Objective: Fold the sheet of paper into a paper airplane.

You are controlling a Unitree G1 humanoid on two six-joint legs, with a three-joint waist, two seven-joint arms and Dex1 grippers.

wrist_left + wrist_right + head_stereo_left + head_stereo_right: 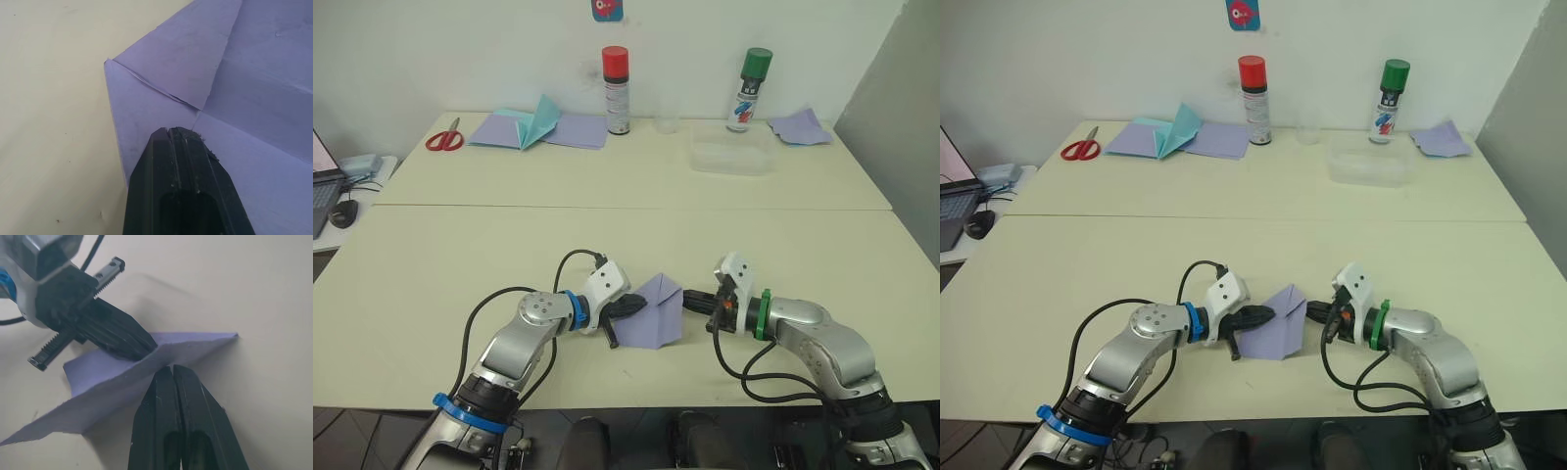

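The sheet of paper is lavender and partly folded, lying near the table's front edge between both grippers. Its corners are folded in along diagonal creases, and the side toward my right gripper is raised off the table. My left gripper is shut, its tips resting on top of the paper where the folded flaps meet. My right gripper is also shut, with its fingertips touching the raised edge from the other side. The two grippers point at each other across the paper.
At the back stand a red-capped spray can, a green-capped can, a clear cup and a clear plastic container. Red scissors, flat lavender sheets with a teal piece and a lavender scrap lie there too. A mouse sits far left.
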